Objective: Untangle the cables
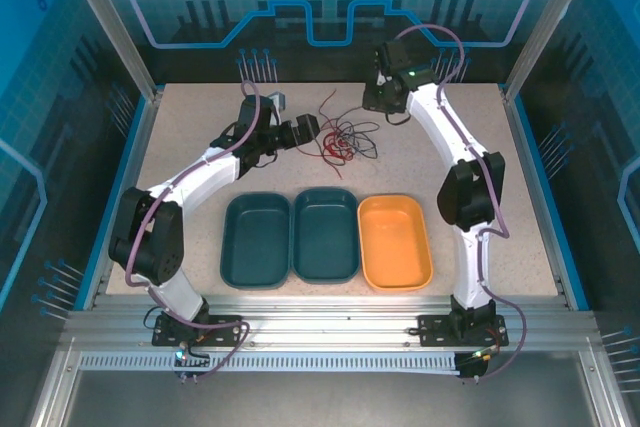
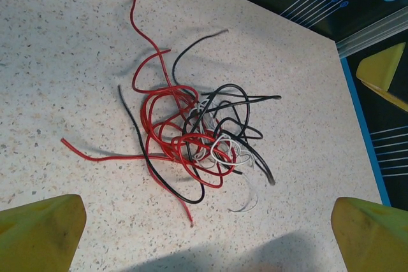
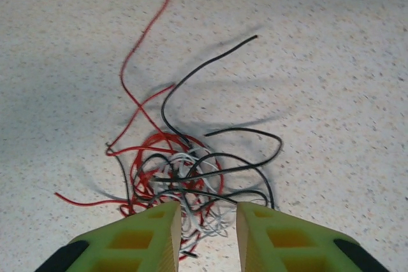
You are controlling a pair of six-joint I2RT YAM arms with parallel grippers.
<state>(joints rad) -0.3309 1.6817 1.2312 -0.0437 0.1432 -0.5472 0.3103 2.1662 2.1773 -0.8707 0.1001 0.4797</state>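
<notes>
The cables (image 2: 197,135) lie in one loose knot on the speckled table (image 1: 500,177), towards its far side and about midway across. Red, black and white strands are looped over and through each other. A long red end and a black end trail out from the heap on the far side, and another red end runs off to the side along the tabletop.

The right gripper (image 3: 207,221) hangs high by the far right edge of the knot, its two yellow-green fingers parted by a narrow gap. White and red loops show through that gap. From where I stand I can't make out whether any strand touches the pads, but nothing looks pinched.

The left gripper (image 2: 207,214) is spread wide, off to the left of the heap and clear of it, holding nothing.

Nearer the arm bases, three trays sit in a row, well apart from the wires: two dark teal trays (image 1: 258,239) side by side and an orange tray (image 1: 394,243) on the right.
</notes>
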